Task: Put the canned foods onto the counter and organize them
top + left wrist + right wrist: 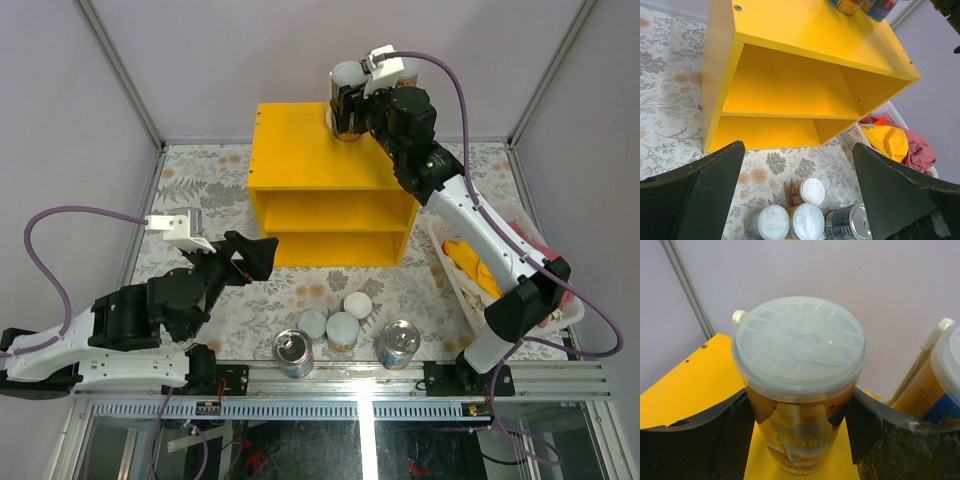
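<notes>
Nearest the arm bases, five cans wait upright on the flowered surface (200,190): two blue-labelled tins (294,352) with silver pull-tab lids in front, and three small white-lidded cans (343,328) bunched just behind them, touching or nearly so. The left tool (262,258) hangs released and empty, to the left of the group and slightly beyond it, jaws spread wide and aimed at the open front of the yellow shelf unit (300,150). In its own view the group sits below and between its fingers, so it looks staged to take one next. The tight cluster could hinder that, since a wide-spread finger may knock a neighbour. Both compartments ahead of it are bare. Under the right forearm, a white basket (437,245) of cloth (470,262) stands close by the unit's side wall, narrowing the path there. Farthest off, the right tool (350,108) is clenched on a tall can (797,390), gripping the orange label below the white lid, a hold suited to setting it down upright at the back of the unit's top. Whether its base is down I cannot tell. A second tall can (946,375) stands just right of the tool, presumably starting a row, and leaves scant room for that finger to open
</notes>
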